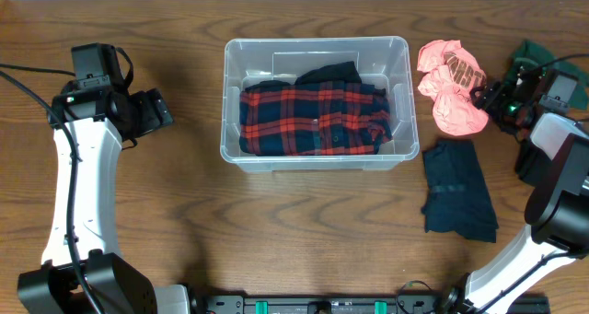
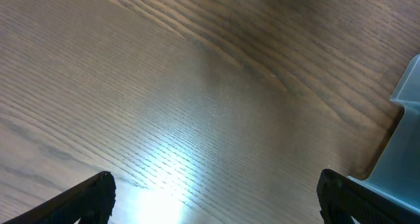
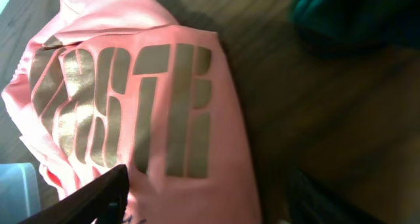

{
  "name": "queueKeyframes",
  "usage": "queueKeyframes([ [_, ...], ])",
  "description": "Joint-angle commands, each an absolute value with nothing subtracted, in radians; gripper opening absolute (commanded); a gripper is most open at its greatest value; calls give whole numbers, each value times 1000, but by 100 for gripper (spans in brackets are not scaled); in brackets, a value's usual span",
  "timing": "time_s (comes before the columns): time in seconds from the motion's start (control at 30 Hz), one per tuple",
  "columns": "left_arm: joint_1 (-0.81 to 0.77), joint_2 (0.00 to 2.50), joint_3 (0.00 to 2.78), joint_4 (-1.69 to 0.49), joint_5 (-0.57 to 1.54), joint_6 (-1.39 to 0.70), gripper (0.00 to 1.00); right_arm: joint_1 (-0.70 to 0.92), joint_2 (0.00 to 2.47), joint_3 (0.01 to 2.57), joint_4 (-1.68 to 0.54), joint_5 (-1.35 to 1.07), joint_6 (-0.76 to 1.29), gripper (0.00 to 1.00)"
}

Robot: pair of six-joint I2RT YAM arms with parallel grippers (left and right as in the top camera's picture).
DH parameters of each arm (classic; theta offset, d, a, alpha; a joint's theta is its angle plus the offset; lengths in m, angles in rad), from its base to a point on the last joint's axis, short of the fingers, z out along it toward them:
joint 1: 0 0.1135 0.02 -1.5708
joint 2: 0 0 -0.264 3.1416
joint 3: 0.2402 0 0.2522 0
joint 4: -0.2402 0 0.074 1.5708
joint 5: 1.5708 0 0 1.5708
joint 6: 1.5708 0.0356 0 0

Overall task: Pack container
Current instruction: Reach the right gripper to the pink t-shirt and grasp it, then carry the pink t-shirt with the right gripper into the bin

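Pink shirt's [image 3: 144, 119] gold lettering [image 3: 125, 106] clear only at right wrist, right tool [image 3: 210, 198] released astride it, left tool [image 2: 216, 184] released

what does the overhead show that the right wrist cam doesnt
Only the overhead: the inside of the clear container, holding a red plaid shirt and a black garment, plus a dark blue garment on the table beside it. Only the right wrist: the gold lettering close up, filling the frame. Both: the pink shirt, the right gripper open over it, a green garment and the table.
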State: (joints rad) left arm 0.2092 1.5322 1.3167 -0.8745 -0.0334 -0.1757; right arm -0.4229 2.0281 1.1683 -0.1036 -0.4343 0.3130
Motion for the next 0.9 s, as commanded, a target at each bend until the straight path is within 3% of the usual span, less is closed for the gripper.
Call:
queueKeyframes([
  [0.0,213,1538,1317,-877,-46,-166,98,-393,2088,1164,-103,-453,337,70],
  [0.2,213,1538,1317,-878,-46,-166,98,-345,2091,1164,-51,-461,337,56],
  [0.23,213,1538,1317,-878,-46,-166,98,-338,2091,1164,-45,-461,337,46],
  [0.27,213,1538,1317,-880,-46,-166,98,-332,2091,1164,-40,-461,337,22],
  [0.3,213,1538,1317,-881,-46,-166,98,-327,2091,1164,-33,-461,337,8],
  [0.33,213,1538,1317,-881,-46,-166,98,-326,2091,1164,-19,-462,338,1],
  [0.63,213,1538,1317,-878,-46,-166,98,-346,1976,1190,17,-612,340,1],
  [0.87,213,1538,1317,-876,-46,-166,98,-327,1732,1230,12,-762,200,1],
])
